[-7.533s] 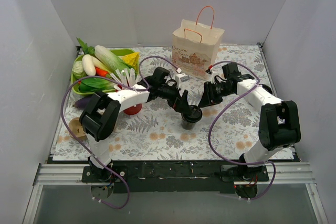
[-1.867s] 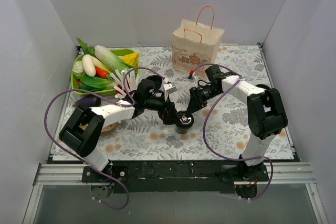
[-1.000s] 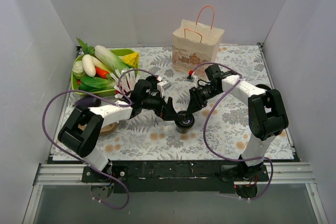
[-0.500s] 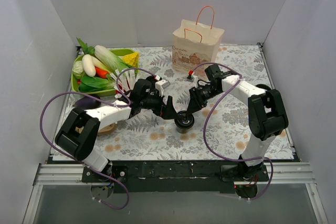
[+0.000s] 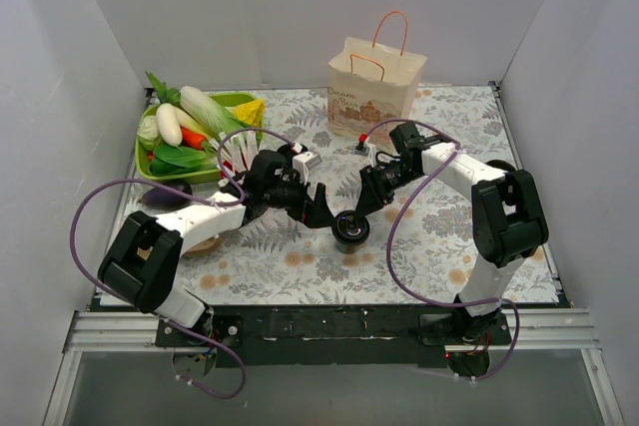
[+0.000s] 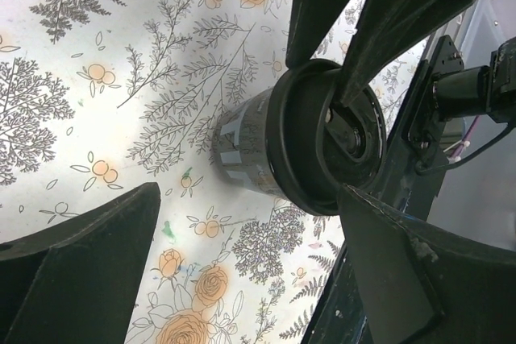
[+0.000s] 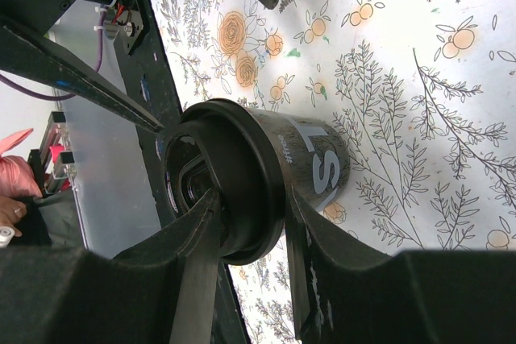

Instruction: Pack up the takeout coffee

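The takeout coffee (image 5: 350, 229), a small black cup with a round black lid, stands upright on the floral cloth at the middle. My right gripper (image 5: 361, 209) is shut on its lid rim: in the right wrist view (image 7: 251, 199) one finger sits inside the lid top and the other against the cup wall (image 7: 318, 159). My left gripper (image 5: 319, 211) is open just left of the cup and does not touch it. In the left wrist view (image 6: 250, 192) its fingers stand wide apart, and the cup (image 6: 246, 147) is beyond them.
A paper bag (image 5: 372, 89) with orange handles stands upright at the back centre. A green tray (image 5: 240, 100) of vegetables sits at the back left, with an eggplant (image 5: 162, 195) in front of it. Purple cables loop beside both arms.
My left gripper has drawn back a little to the left. The cup and my right gripper have moved a little to the left.
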Robot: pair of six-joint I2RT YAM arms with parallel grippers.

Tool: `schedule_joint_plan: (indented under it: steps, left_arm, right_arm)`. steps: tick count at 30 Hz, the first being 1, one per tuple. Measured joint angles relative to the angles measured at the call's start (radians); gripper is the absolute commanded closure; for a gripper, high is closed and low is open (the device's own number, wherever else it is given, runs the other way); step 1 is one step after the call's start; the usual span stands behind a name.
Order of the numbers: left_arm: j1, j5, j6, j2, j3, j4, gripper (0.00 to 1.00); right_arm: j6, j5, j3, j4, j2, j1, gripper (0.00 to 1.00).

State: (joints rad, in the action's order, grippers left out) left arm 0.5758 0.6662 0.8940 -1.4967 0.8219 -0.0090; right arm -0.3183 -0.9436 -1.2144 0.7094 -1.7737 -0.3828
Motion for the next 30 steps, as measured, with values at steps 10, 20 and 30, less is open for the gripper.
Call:
schedule_joint_plan:
  steps: [10,20,30]
  left_arm:
    - [-0.003,-0.029,0.003,-0.044,0.001,-0.006,0.10]
    - [-0.006,-0.004,0.022,-0.078,0.005,0.026,0.12]
    - [-0.015,0.048,0.045,-0.135,0.026,0.036,0.14]
  right_arm:
    - [0.000,0.000,0.000,0.000,0.000,0.000,0.62]
    - [-0.003,-0.005,0.006,-0.003,-0.002,0.006,0.63]
    - [-0.003,-0.048,0.040,-0.033,-0.002,0.027,0.64]
